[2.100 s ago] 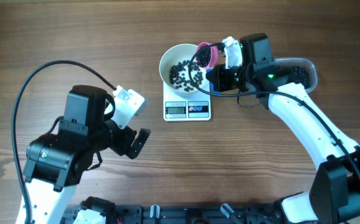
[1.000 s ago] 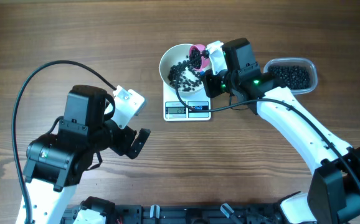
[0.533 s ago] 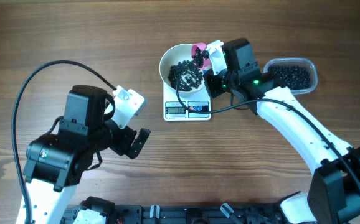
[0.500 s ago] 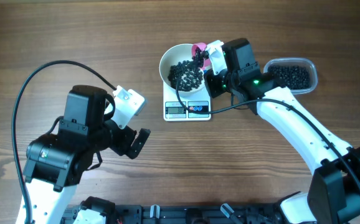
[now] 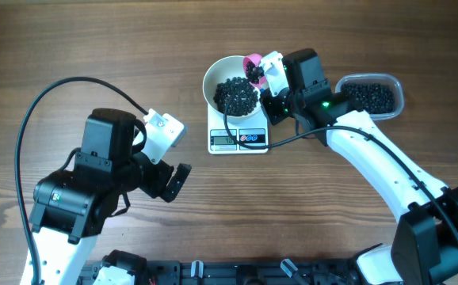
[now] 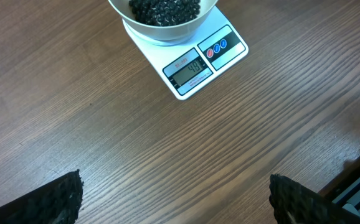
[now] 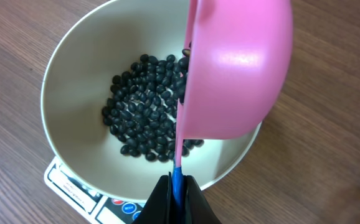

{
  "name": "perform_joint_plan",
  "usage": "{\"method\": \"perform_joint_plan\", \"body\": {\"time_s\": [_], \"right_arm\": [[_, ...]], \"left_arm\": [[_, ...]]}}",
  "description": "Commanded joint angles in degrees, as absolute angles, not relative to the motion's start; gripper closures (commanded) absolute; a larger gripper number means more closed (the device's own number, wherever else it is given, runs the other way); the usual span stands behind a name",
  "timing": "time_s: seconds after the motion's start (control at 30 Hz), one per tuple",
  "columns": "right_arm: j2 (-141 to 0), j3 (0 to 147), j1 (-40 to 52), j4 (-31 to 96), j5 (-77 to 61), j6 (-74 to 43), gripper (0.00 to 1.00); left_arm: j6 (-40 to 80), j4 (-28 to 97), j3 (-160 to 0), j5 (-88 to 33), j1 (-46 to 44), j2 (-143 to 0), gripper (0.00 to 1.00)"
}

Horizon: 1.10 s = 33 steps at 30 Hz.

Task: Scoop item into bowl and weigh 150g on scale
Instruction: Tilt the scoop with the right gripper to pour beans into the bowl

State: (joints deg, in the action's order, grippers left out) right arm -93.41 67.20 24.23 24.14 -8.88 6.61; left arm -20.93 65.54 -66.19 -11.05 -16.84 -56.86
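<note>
On your left, the left claw (image 6: 177, 202) hangs above the bare wooden surface (image 5: 70, 47), well apart from the scale. Its two dark fingers (image 6: 58, 199) are spread wide with nothing between them.

Moving right, the scale (image 5: 238, 139) sits near the middle of the surface, with its display (image 6: 189, 67) and coloured buttons (image 6: 216, 47) on the near side. The display shows digits, but they are too small for you to read with certainty. The white bowl (image 5: 210, 79) stands on the far part of the scale and covers most of the platform. Inside it, the beans (image 5: 235, 93) lie in a dark pile at the bottom, and the white walls are bare above them.

At the bowl's far-right rim you see the pink scoop (image 7: 236, 68), tipped on its side above the bowl with its mouth turned toward the pile. A few beans show at its lip. The right claw (image 7: 175, 186) is pressed together on the scoop's thin handle, pinching it just below the cup.

Further right, a clear tub (image 5: 399, 93) rests on the surface beside the right arm and holds more of the beans.
</note>
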Motion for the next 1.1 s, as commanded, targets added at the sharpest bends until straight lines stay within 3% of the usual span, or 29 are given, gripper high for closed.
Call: {"method": "perform_joint_plan", "body": {"time_s": [0.0,0.97,1.07], "right_arm": [[-93.4,67.2,24.7,23.6,-6.2,10.5,0.95],[-93.4,67.2,28.9,23.5,0.7,19.6,0.95],[-93.4,67.2,28.9,21.8,1.0,15.6,0.96]], "left_arm": [[-22.1,65.4,-67.5,-12.2,-16.4,-57.1,0.0],[-22.1,65.4,-67.5,-12.2,-16.4,-57.1,0.0],[-22.1,65.4,-67.5,-12.2,-16.4,-57.1,0.0]]}}
